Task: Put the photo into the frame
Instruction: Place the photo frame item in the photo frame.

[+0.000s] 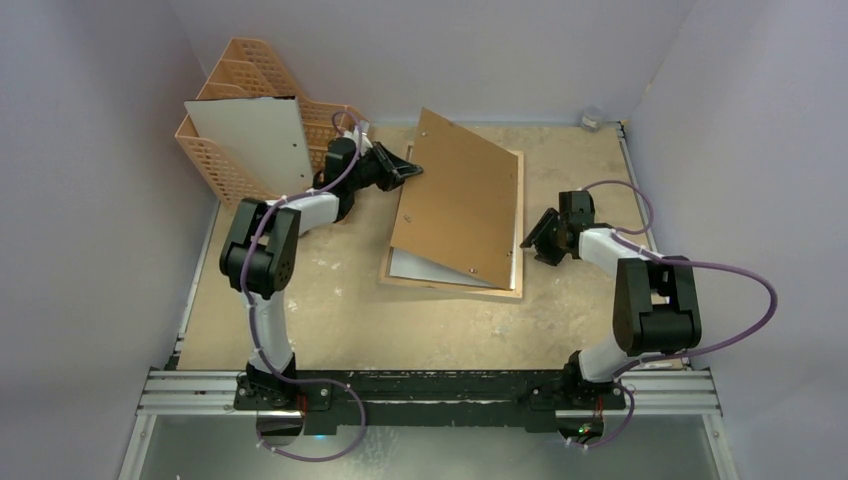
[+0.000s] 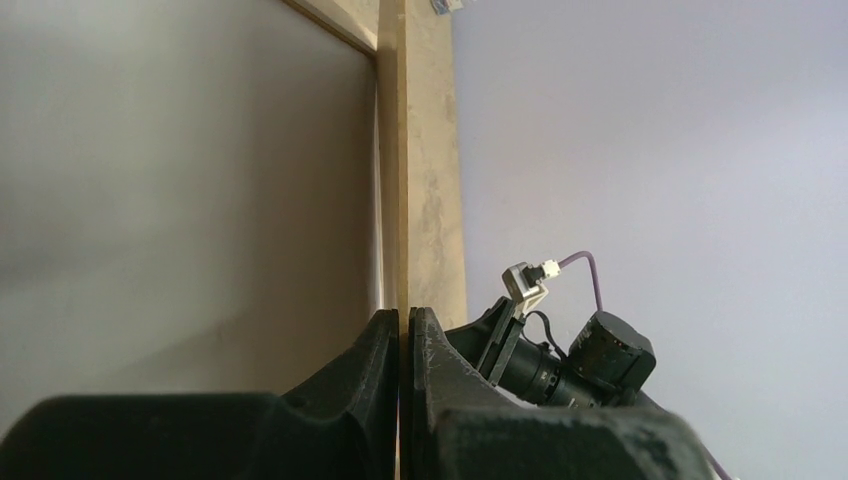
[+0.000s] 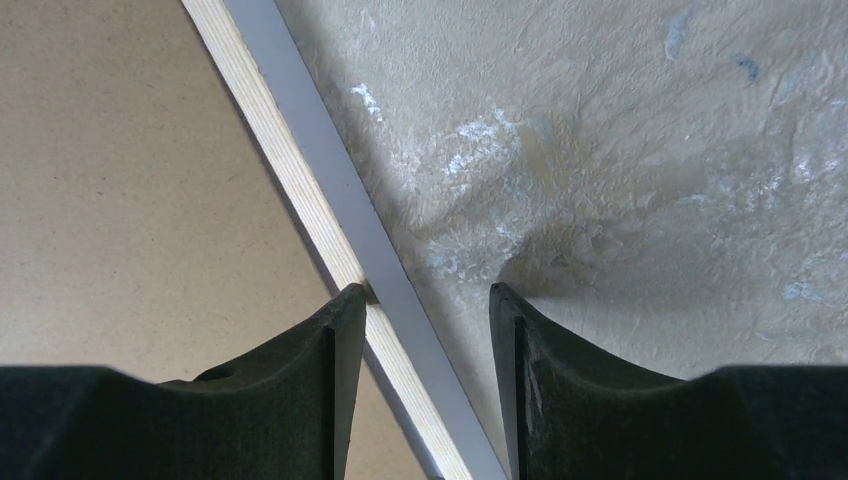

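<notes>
1. Frame flat on the bench, apparently rear side up, going by the raised wood rim.
2. Brown fibreboard sheet tilted over the frame: far-left edge lifted, near-right edge down at the frame's near rim.
3. Left gripper clenched on the sheet's raised edge, above the frame's far-left corner. Wrist view shows both fingers pinched tight on the thin board.
4. Right gripper released, fingers spread astride the frame's right rim, grasping nothing. One finger appears to touch the rim, probably as a brace.
5. Photo: pale sheet showing under the board at the frame's near-left corner, inside the rim. Likely its white reverse. Picture side hidden, so not certain.
6. White panel standing in the peach organiser, well apart beyond the frame's far-left corner. Cannot tell what it is.
7. Progress, as a judgement: photo seemingly already in the frame, so most of the task is done. Left to do: lay the board flat and square inside the rim, then release. Small fastening clips visible near the board's edges.
</notes>
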You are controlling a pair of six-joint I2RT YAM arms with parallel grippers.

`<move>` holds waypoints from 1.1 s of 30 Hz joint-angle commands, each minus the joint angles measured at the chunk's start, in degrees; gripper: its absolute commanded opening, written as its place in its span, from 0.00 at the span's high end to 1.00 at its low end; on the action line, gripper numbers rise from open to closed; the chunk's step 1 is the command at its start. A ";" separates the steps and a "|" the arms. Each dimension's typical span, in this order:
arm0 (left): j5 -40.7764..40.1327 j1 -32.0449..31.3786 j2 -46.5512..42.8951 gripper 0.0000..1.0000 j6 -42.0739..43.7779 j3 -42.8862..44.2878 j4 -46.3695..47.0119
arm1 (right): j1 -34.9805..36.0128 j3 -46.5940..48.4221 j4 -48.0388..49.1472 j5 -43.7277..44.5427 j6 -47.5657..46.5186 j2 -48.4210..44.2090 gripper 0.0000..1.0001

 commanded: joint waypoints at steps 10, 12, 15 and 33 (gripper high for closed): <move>-0.52 -2.34 0.14 1.00 -2.41 -0.79 1.52 | -0.25 -0.89 1.57 -2.17 0.40 2.78 0.48; -0.28 -2.34 0.28 0.96 -1.86 -0.59 0.31 | -0.24 -0.76 1.90 -2.63 0.40 3.03 0.48; -1.04 -2.34 -0.05 0.75 0.63 0.35 -3.82 | -0.31 -0.63 2.04 -2.97 0.40 2.95 0.47; -10.26 -4.39 4.26 0.29 18.44 15.78 -39.45 | -0.25 0.09 1.92 -2.45 -1.75 3.44 0.46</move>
